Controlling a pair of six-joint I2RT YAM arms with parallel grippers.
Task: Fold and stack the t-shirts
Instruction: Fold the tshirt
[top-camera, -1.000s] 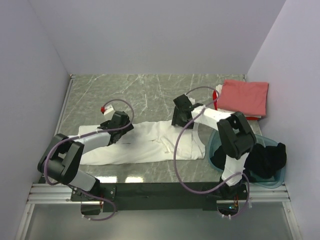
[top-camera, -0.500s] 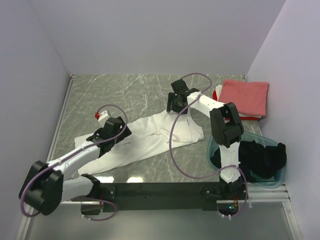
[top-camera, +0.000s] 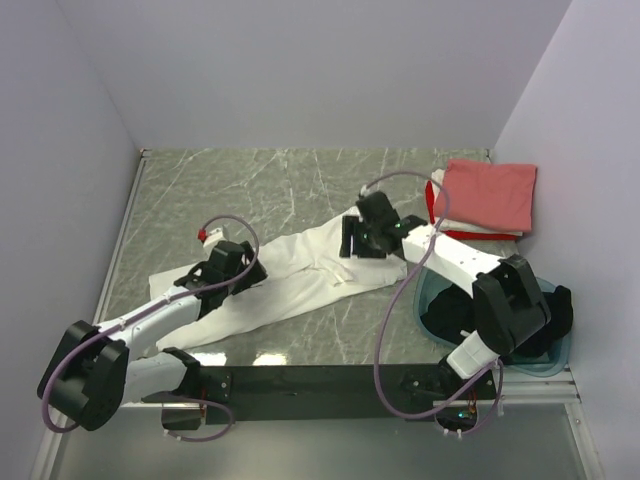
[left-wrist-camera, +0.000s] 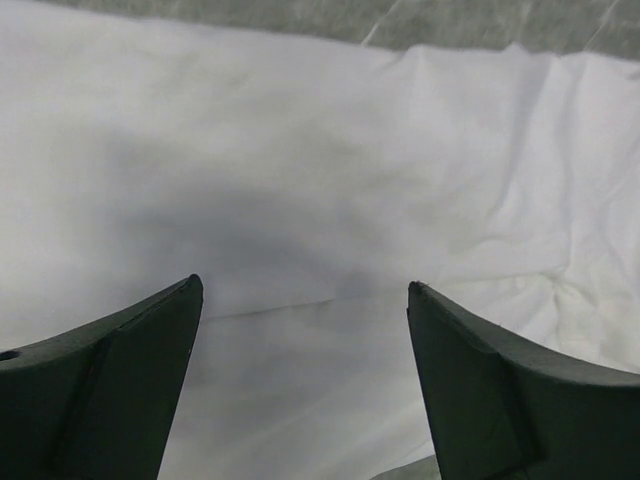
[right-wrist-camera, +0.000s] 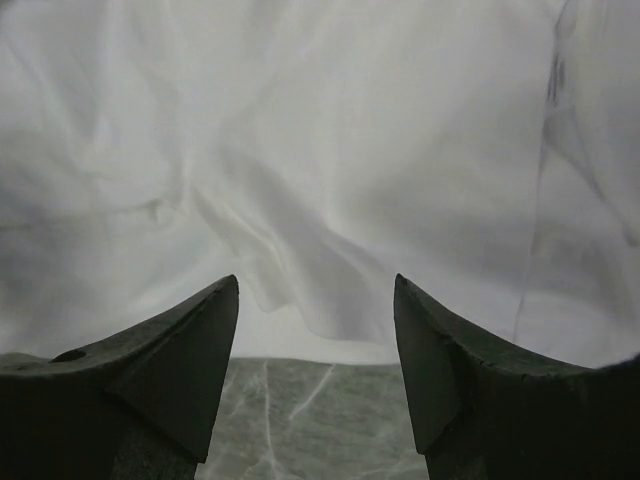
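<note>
A large white t-shirt (top-camera: 300, 275) lies folded in a long slanted band across the middle of the table. My left gripper (top-camera: 250, 270) is open, low over its left part; the cloth (left-wrist-camera: 300, 200) fills the left wrist view and nothing is between the fingers. My right gripper (top-camera: 349, 240) is open over the shirt's far right end; the white cloth (right-wrist-camera: 330, 150) lies just beyond the fingertips. A salmon-pink t-shirt (top-camera: 488, 193) lies folded on a stack with red (top-camera: 432, 200) and white (top-camera: 470, 230) shirts at the back right. A black t-shirt (top-camera: 525, 318) lies in the tub.
A translucent teal tub (top-camera: 545, 360) stands at the front right, beside the right arm. The table is grey-green marble (top-camera: 250, 185) with walls on three sides. A black rail (top-camera: 320, 380) runs along the near edge.
The right arm has moved up, its gripper now over the shirt's right end. The left arm has barely moved since half a second ago; the shirt lies slanted.
</note>
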